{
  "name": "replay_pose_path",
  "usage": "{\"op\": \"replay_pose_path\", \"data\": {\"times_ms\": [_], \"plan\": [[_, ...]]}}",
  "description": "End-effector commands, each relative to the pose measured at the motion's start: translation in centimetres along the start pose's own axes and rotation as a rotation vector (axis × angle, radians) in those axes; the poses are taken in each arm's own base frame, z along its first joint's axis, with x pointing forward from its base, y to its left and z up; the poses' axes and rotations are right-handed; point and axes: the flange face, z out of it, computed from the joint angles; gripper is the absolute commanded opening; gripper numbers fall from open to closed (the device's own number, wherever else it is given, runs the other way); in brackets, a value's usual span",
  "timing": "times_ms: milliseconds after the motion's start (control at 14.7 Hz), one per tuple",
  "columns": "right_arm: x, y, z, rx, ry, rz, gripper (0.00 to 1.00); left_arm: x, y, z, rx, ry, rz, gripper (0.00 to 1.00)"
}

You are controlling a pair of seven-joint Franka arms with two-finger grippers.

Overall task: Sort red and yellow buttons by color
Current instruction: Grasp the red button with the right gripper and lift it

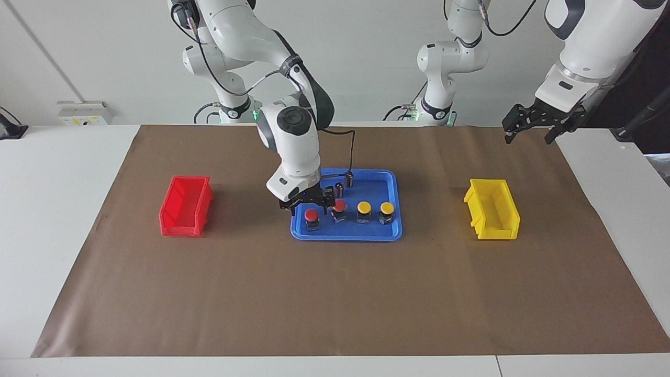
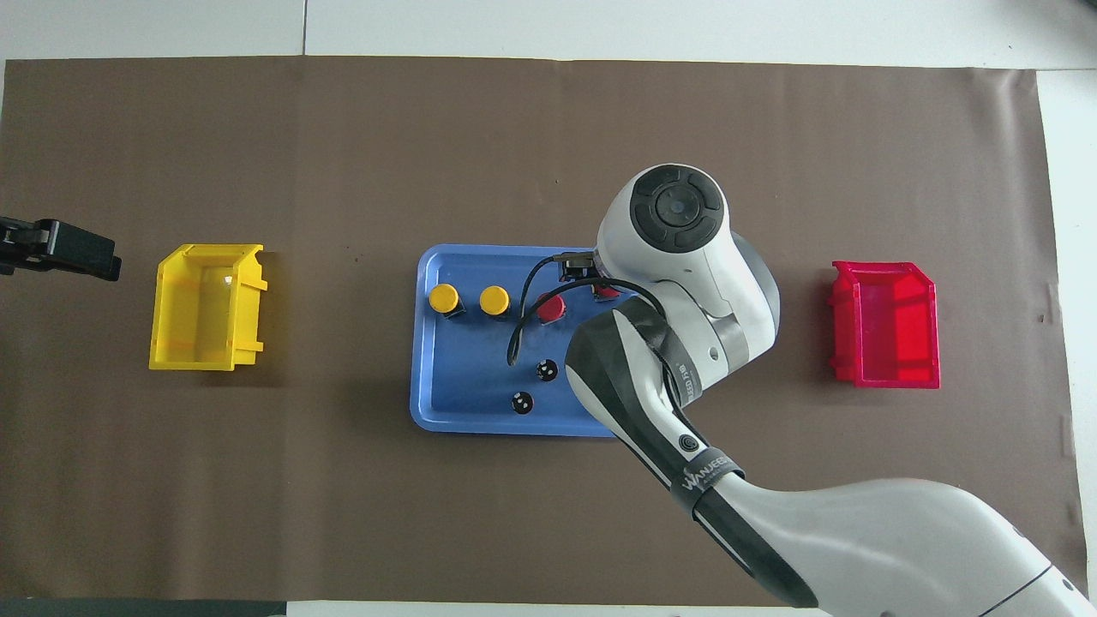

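Lettering "WANJEE…" marks right arm [image 2: 711, 470]; its jaws are still above red button [image 1: 311, 214], unclosed.

Four push-buttons are standing upright in a row inside the blue tray [image 1: 390, 234], along its edge farther from the robots, each showing a round domed cap on a short black-and-silver body. The two yellow ones are sitting side by side toward the left arm's end: the outer yellow button [image 1: 387, 212] and the inner yellow button [image 1: 364, 211]. Next to them the inner red button [image 1: 339, 209] is standing slightly nearer the robots, and the outer red button [image 1: 312, 219] is closing the row toward the right arm's end, slightly farther from them.
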Motion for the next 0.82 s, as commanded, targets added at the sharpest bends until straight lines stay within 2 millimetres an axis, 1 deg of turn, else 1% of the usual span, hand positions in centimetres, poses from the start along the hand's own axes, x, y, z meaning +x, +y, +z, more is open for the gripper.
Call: {"op": "replay_pose_path", "data": {"times_ms": [0, 204, 272, 340, 408, 476, 545, 613, 681, 749], "plan": [[-0.3, -0.1, 1.2, -0.01, 0.017, -0.008, 0.81, -0.9, -0.2, -0.1, -0.014, -0.004, -0.001, 1.0], [-0.5, 0.4, 2.0, -0.016, 0.022, -0.018, 0.74, -0.9, -0.2, -0.1, -0.014, -0.004, -0.001, 1.0], [-0.6, 0.4, 2.1, -0.019, 0.02, -0.019, 0.71, -0.9, -0.2, -0.1, -0.014, -0.004, 0.001, 1.0], [-0.5, 0.5, 2.1, -0.019, 0.02, -0.019, 0.65, -0.9, -0.2, -0.1, -0.014, -0.004, -0.001, 1.0], [-0.5, 0.5, 2.2, -0.018, 0.021, -0.019, 0.58, -0.9, -0.2, -0.1, -0.014, -0.004, -0.001, 1.0], [-0.5, 0.5, 2.2, -0.019, 0.02, -0.019, 0.46, -0.9, -0.2, -0.2, -0.013, 0.0, 0.002, 1.0], [-0.4, 0.5, 1.9, -0.021, 0.016, -0.018, 0.3, -0.8, -0.2, -0.2, -0.013, 0.004, 0.001, 1.0], [-0.2, 0.6, 1.4, -0.023, 0.014, -0.013, 0.17, -0.9, 0.0, -0.1, -0.013, -0.005, 0.002, 1.0], [0.4, 0.4, -0.1, -0.026, 0.01, -0.009, 0.11, -0.9, 0.0, -0.1, -0.013, -0.004, 0.005, 1.0], [1.2, 0.4, -2.5, -0.039, -0.008, -0.003, 0.11, -0.9, 0.0, -0.1, -0.013, -0.001, 0.002, 1.0]]}}
